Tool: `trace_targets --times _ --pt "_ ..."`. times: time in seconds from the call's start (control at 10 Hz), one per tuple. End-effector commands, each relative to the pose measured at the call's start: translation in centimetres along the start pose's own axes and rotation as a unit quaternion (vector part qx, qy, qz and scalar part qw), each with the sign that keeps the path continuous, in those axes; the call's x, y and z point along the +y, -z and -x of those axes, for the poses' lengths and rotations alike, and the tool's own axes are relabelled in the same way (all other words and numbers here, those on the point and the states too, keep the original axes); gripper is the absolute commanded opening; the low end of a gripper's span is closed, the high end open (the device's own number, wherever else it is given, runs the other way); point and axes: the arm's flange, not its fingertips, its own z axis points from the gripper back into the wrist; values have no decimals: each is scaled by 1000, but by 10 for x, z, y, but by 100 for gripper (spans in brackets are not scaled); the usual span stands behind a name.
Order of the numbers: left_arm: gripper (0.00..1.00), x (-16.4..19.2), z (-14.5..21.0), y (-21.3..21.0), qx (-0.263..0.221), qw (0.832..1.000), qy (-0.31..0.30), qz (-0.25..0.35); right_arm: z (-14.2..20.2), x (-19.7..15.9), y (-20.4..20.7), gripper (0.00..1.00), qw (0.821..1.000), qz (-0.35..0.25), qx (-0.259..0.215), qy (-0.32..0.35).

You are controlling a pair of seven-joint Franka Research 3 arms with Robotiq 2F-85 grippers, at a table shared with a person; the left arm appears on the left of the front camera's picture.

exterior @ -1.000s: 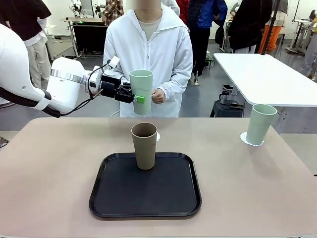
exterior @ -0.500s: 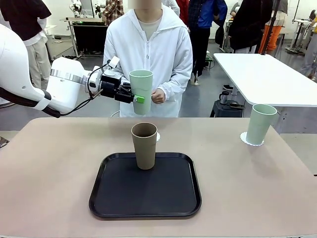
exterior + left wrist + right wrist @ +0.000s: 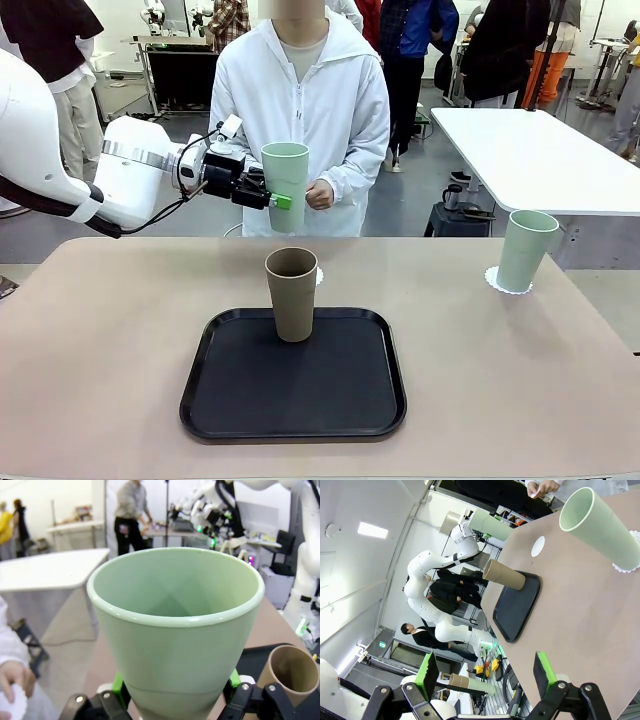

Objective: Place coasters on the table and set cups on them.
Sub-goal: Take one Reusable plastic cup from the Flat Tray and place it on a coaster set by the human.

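The left fingers clamp a mint cup, upright, mouth up, long axis vertical, in the air at 12 o'clock from the tan cup on the tray. The right fingers stand wide open, empty.

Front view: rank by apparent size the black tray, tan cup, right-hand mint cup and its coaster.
1. black tray
2. tan cup and right-hand mint cup: alike, tan nearer camera, unranked
3. coaster, partly covered

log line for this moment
left gripper: shut on mint cup, held aloft | right gripper: open | tan cup: on tray | second mint cup: on coaster
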Motion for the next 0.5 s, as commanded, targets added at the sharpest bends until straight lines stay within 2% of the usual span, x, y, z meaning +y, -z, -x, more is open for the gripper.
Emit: trace_targets --times 0.0,0.2,0.4 --pt "85 7 12 15 29 999 20 17 1 0 1 100 1000 1 0 2" --pt "85 14 19 26 42 998 31 19 1 0 1 100 1000 1 0 2" --pt "85 19 30 34 34 998 37 24 1 0 1 100 1000 1 0 2"
